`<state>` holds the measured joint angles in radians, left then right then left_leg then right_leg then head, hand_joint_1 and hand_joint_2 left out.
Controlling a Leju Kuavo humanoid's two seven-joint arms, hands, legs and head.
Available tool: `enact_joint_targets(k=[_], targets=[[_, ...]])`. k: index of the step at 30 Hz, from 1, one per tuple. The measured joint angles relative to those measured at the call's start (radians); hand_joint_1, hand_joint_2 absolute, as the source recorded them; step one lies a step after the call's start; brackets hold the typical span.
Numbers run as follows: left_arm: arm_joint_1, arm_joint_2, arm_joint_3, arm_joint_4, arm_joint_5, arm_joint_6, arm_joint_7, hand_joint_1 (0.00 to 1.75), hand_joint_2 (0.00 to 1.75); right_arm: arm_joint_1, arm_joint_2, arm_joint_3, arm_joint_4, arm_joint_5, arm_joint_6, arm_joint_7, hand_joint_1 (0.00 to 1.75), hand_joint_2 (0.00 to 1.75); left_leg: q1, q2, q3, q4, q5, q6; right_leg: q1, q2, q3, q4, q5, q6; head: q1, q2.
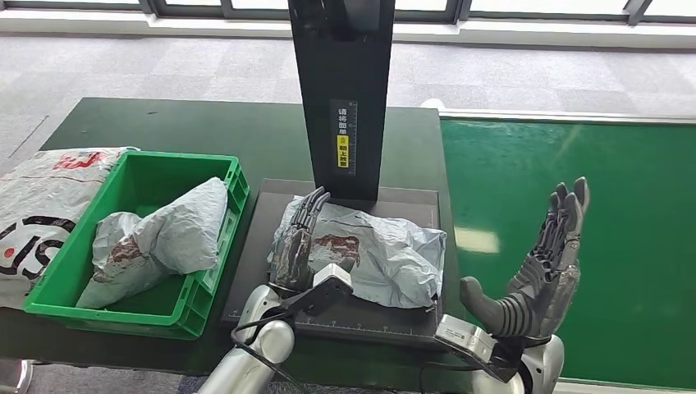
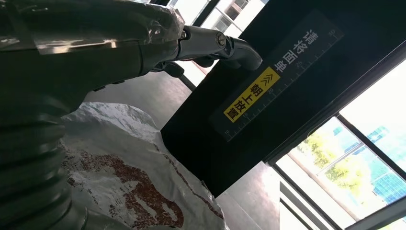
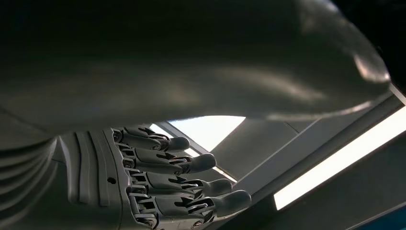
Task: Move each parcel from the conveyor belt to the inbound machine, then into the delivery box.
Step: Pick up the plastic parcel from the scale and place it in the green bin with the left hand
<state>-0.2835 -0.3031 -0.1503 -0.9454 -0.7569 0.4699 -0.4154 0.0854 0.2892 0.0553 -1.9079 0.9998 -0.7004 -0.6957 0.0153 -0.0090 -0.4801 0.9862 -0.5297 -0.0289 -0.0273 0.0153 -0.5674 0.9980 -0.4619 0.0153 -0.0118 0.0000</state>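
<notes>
1. Head view: a grey parcel (image 1: 369, 250) with a brown print lies crumpled on the dark platform of the inbound machine (image 1: 263, 238), just before its black upright column (image 1: 341, 90); the left hand (image 1: 297, 238) lies with fingers stretched over the parcel's left end, touching the wrap, though whether anything is actually pinched I cannot tell; the right hand (image 1: 538, 271) is raised over the green conveyor belt (image 1: 591, 238), palm up, fingers straight and apart, holding nothing; the green delivery box (image 1: 209, 279) stands just to the left of the platform and already holds one grey parcel (image 1: 164, 238); a larger white bag (image 1: 41, 205) lies against the box's left side.

2. Left wrist view: the hand's grey cover and a finger (image 2: 225, 45) reach toward the column, whose yellow label (image 2: 251, 98) is close by; the parcel (image 2: 124, 182) sits beneath the hand, its brown print uppermost; finger contact is hidden by the hand itself.

3. Right wrist view: dark fingers (image 3: 191, 163) lie side by side, extended, with nothing between them; the rest is blurred.

4. Judgement: the step in hand is taking the parcel off the platform toward the box; the wrap looks slack and slippery, so gather a firm fold rather than a loose corner, lift clear of the box wall, and lower it beside the parcel already inside.
</notes>
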Motion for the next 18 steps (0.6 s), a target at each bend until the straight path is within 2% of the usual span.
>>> enact_joint_targets(k=[18], targets=[[-0.068,-0.006,0.000,0.148,-0.011,0.003,0.003,0.00,1.75,0.002,0.000,-0.002,-0.013,-0.006,0.000,0.000,0.00,1.75,0.000,0.000,0.000,0.000,0.000,0.000,0.000,0.000,0.000,0.000,0.000,0.000,0.000,0.000]])
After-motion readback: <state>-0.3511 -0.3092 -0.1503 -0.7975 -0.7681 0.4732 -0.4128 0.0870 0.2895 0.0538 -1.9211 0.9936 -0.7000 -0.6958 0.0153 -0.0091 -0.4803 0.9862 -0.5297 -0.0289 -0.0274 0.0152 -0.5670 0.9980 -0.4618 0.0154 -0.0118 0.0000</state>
